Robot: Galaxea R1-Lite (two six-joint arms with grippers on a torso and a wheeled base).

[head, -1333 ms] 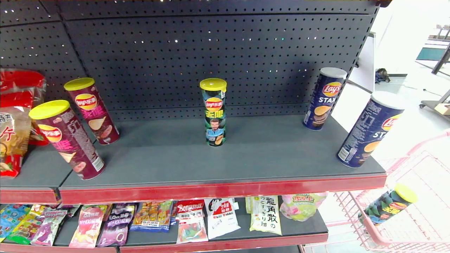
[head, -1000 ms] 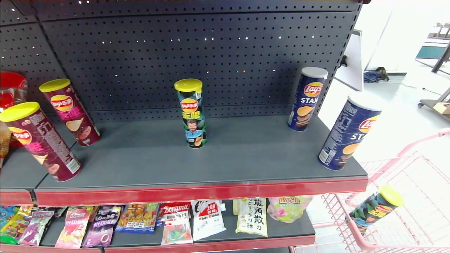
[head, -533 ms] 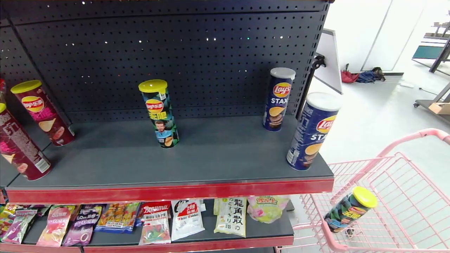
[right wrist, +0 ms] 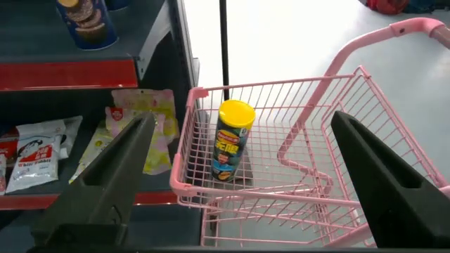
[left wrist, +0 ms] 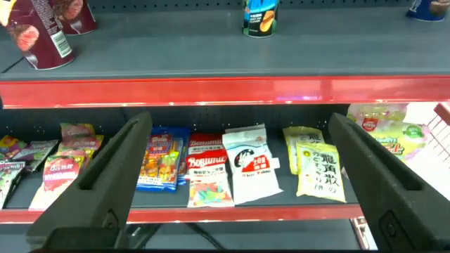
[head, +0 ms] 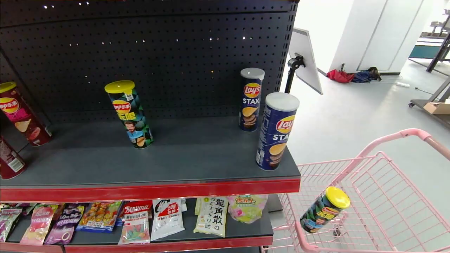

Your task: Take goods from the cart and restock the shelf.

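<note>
A green-and-black chip can with a yellow lid (head: 325,214) leans inside the pink wire cart (head: 404,133), right of the shelf; it stands near the cart's front corner (right wrist: 230,140). A matching can (head: 129,114) stands on the grey shelf board (head: 175,158). Two blue white-lidded cans (head: 250,100) (head: 277,131) stand at the shelf's right end, and two maroon cans (head: 19,114) at the left. My left gripper (left wrist: 239,123) is open, facing the lower shelf. My right gripper (right wrist: 244,119) is open, above and short of the cart, with nothing between its fingers.
Several snack bags (head: 168,218) lie on the lower shelf (left wrist: 225,214) behind a red front edge (head: 151,191). A white board on a black stand (head: 306,66) is beside the shelf end. Open grey floor lies to the right, beyond the cart.
The head camera has swung to the right, so the shelf slides left in the picture and more of the cart shows. The cans themselves have not moved.
</note>
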